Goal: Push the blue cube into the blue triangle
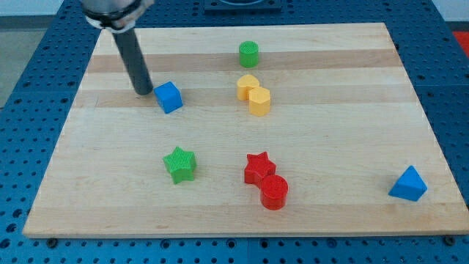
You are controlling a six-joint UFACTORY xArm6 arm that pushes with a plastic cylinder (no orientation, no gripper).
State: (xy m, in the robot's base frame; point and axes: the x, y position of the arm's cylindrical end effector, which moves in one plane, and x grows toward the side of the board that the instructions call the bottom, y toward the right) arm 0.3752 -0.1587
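The blue cube point(168, 97) sits on the wooden board at the view's upper left. My tip point(143, 92) rests just to the cube's left, very close to it, with a small gap or light contact that I cannot tell apart. The blue triangle point(408, 184) lies far off at the view's lower right, near the board's right edge.
A green cylinder point(248, 53) stands at top centre. Two yellow blocks point(253, 93) touch each other just below it. A green star point(179, 163) lies lower left of centre. A red star point(259, 168) and a red cylinder point(274, 192) touch at lower centre.
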